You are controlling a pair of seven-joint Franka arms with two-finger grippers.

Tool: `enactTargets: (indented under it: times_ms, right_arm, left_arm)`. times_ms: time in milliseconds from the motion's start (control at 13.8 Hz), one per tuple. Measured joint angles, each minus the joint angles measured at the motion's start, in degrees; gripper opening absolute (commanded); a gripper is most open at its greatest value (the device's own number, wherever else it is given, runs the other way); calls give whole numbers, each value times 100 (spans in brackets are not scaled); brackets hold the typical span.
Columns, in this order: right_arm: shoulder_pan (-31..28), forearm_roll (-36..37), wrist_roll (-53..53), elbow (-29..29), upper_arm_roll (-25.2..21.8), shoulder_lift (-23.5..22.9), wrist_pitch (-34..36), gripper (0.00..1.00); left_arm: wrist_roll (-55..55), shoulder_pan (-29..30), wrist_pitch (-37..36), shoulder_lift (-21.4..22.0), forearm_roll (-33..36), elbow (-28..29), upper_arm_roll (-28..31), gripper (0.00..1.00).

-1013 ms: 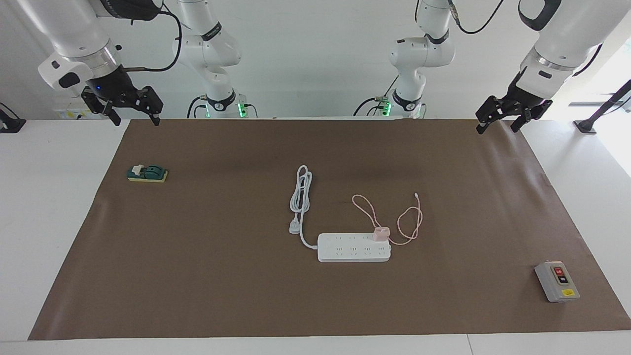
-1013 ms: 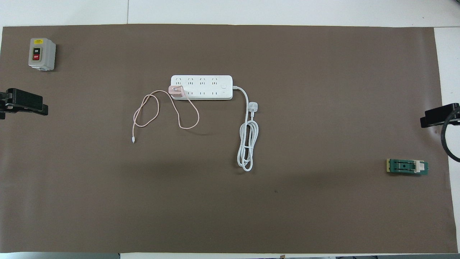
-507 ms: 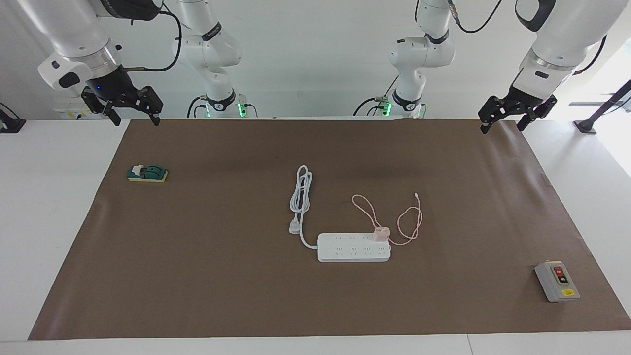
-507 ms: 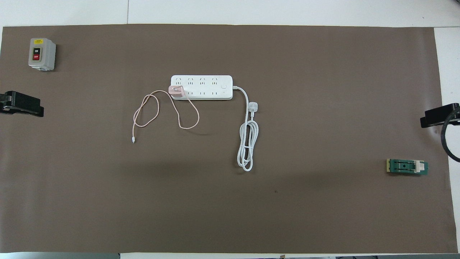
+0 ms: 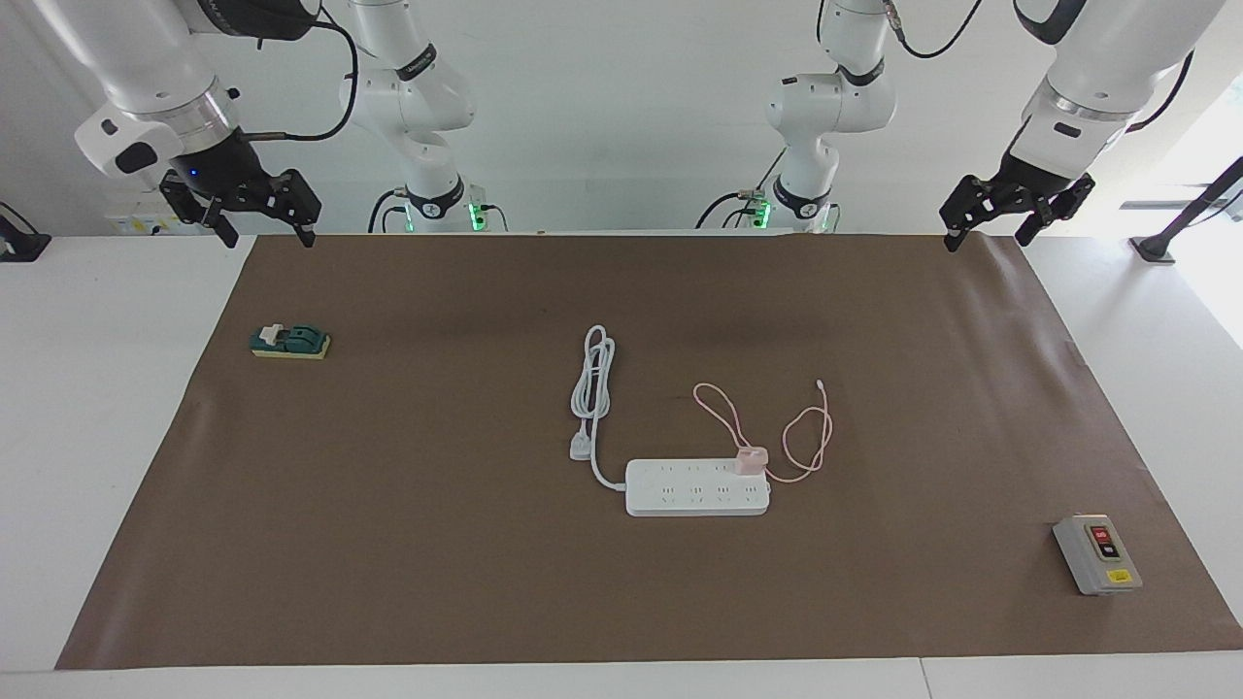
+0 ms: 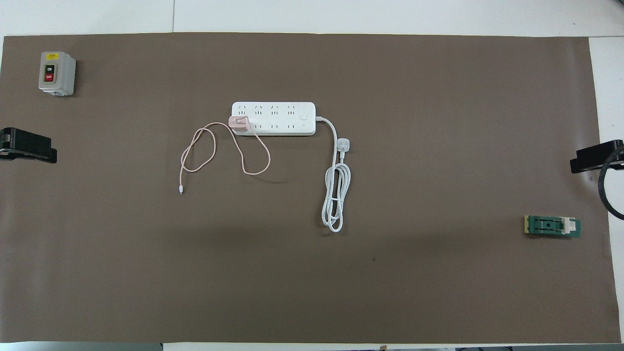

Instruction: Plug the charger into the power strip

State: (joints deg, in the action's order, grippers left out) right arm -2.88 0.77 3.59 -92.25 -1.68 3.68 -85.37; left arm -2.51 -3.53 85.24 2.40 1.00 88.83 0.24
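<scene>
The white power strip (image 5: pixel 689 490) (image 6: pixel 278 118) lies flat mid-table. The pale pink charger (image 5: pixel 751 460) (image 6: pixel 239 123) stands on it, at the end toward the left arm, in the row nearer the robots. Its thin pink cable (image 5: pixel 806 447) (image 6: pixel 200 151) loops on the mat beside that end. My left gripper (image 5: pixel 986 236) (image 6: pixel 27 146) is open and empty, raised over the mat's edge at the left arm's end. My right gripper (image 5: pixel 270 236) (image 6: pixel 592 156) is open and empty, raised over the mat's edge at the right arm's end, waiting.
The strip's thick white cord (image 5: pixel 594 388) (image 6: pixel 335 195) lies coiled nearer the robots, its white plug (image 5: pixel 581 447) beside the strip. A grey box with red and black buttons (image 5: pixel 1097 553) (image 6: pixel 57 73) stands at the left arm's end. A green switch block (image 5: pixel 289 342) (image 6: pixel 552 226) lies at the right arm's end.
My left gripper has barely moved. The right gripper, charger and strip have not moved.
</scene>
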Motion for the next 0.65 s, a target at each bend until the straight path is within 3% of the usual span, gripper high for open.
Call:
enactTargets:
  times_ms: [651]
  right_arm:
    - [0, 0, 0, 0, 0, 1, 0, 100]
  left_arm:
    - [-118, -1, -94, 0, -193, 15, -3, 100]
